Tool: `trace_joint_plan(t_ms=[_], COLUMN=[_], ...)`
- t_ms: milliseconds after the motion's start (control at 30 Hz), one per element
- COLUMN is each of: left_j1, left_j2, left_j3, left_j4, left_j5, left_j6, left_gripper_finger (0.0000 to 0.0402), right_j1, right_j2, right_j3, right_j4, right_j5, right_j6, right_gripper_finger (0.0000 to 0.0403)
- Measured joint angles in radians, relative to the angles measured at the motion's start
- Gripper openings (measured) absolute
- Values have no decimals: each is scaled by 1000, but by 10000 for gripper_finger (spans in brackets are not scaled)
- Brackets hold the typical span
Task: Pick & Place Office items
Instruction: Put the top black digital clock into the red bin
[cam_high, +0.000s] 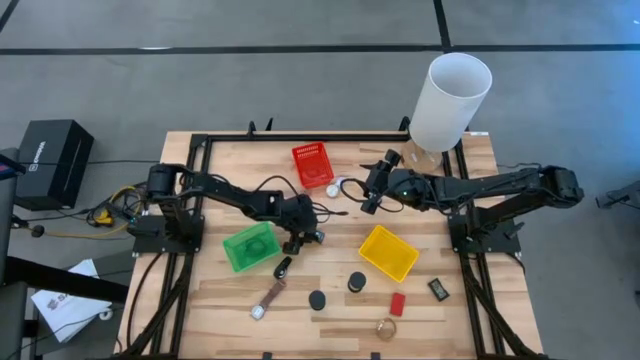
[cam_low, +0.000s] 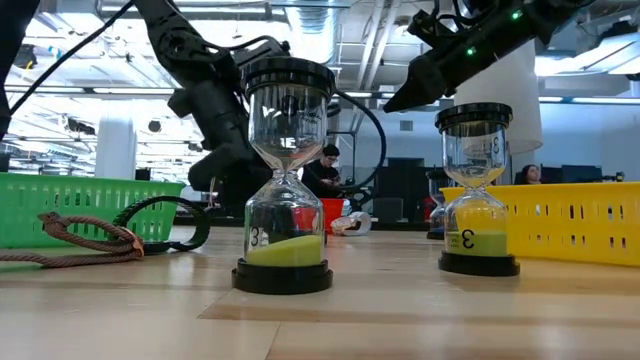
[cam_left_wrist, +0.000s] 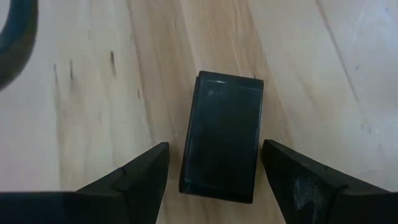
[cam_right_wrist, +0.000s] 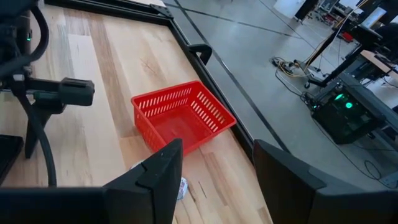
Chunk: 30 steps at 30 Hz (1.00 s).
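Left gripper (cam_left_wrist: 214, 180) hung low over the wooden table (cam_high: 440, 320), near its middle, and we saw its two dark fingers (cam_left_wrist: 146, 174) spread apart. A flat black box (cam_left_wrist: 222, 137) lay on the wood between them. The fingers stood on each side of the box but did not touch it, so the gripper held nothing. From above, we saw this gripper (cam_high: 303, 240) between the green plastic basket (cam_high: 248, 246) and the yellow plastic basket (cam_high: 389, 252).

We saw the right gripper (cam_high: 369, 195) up in the air, close to the red plastic basket (cam_high: 312, 164). Its fingers (cam_right_wrist: 158, 171) were apart too, and nothing sat between them. The red basket (cam_right_wrist: 180, 115) showed past them, with nothing in it that we could see.

The other small things lay nearer the front edge of the table. We found a dark clip (cam_high: 284, 267) just beside the green basket, and a brown strap with a small round face (cam_high: 268, 299) below it. Two sand timers with black ends (cam_high: 357, 282) stood near each other. From the table's level we saw yellow-green sand in the nearer one (cam_low: 288, 180). A small red block (cam_high: 397, 303) and a gold round piece (cam_high: 387, 327) lay close together. A little black box with a light face (cam_high: 438, 289) lay off to the right. A small round white thing (cam_high: 332, 190) lay by the red basket.

A tall white tube (cam_high: 450, 100) stood at the far right corner.
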Motion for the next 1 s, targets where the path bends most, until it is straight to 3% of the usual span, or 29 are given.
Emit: trace_joint_plan(t_ms=[500, 767, 1000], left_j1=[22, 22, 41], left_j2=[1, 1, -15], left_j3=[0, 0, 0], left_j4=[1, 1, -4], left_j5=[24, 17, -64], left_j6=[0, 14, 31], left_gripper_finger=[155, 176, 153], right_j1=[0, 0, -2], right_j2=[0, 0, 0], right_j3=[0, 0, 0], right_j4=[0, 0, 1], right_j5=[0, 0, -1], right_j6=[-1, -1, 23], right_gripper_finger=[186, 186, 186])
